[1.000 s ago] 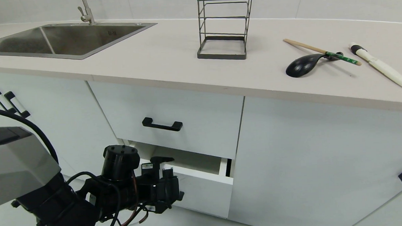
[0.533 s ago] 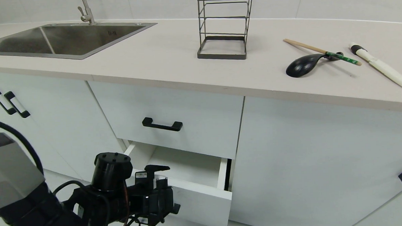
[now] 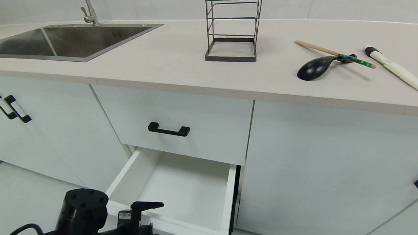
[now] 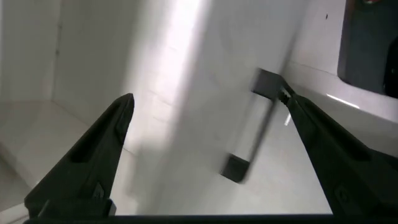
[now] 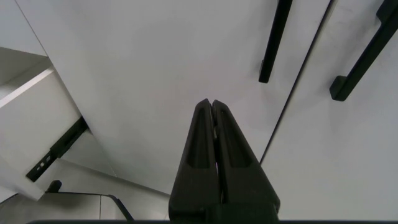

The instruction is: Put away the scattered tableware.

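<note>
The scattered tableware lies on the counter [image 3: 178,66], toward our right side: a black spoon [image 3: 314,68] with a wooden chopstick [image 3: 333,51] resting across its handle, and near them a white utensil [image 3: 397,70] with a black band at one end. Farther left on the counter stand a wire rack [image 3: 233,28] and a steel sink [image 3: 68,39]. Below the counter's edge the lower drawer [image 3: 184,189] is pulled well out, under the shut upper drawer [image 3: 180,111]. Our left gripper [image 4: 208,106] sits low at the open drawer's front, its jaws spread wide. A black handle [image 4: 249,127] shows between them, and we cannot tell whether either jaw touches it. Our right gripper [image 5: 213,106] has its jaws pressed together around nothing, facing white cabinet doors [image 5: 155,74].
</note>
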You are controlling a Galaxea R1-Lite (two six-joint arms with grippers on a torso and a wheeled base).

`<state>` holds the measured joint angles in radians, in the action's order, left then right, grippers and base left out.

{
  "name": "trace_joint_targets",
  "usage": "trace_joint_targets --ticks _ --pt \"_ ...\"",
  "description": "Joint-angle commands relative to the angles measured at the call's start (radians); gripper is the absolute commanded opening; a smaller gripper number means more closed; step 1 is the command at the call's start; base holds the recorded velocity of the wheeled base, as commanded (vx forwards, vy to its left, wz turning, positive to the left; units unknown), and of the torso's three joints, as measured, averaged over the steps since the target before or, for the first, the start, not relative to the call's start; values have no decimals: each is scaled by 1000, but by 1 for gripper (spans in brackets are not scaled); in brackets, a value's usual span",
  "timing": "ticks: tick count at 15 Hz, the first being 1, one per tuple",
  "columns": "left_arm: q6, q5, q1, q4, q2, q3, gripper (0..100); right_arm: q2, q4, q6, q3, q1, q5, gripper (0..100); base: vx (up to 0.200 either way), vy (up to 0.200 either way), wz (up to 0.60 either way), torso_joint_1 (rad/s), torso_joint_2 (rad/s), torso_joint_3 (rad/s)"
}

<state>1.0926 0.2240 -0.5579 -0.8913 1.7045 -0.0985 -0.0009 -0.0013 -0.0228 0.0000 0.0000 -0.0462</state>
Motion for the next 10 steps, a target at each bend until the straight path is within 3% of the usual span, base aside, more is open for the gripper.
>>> trace_joint_targets --ticks 1,3,10 --pt "-5 1 -27 -2 -32 23 100 1 0 0 0 0 0 0 0 0 0 0 0 0" --pt "-26 5 -47 -2 -34 54 100 1 0 0 0 0 -1 0 0 0 0 0 0 0" --pt "-30 34 -100 5 -35 95 100 1 0 0 0 0 -1 0 0 0 0 0 0 0"
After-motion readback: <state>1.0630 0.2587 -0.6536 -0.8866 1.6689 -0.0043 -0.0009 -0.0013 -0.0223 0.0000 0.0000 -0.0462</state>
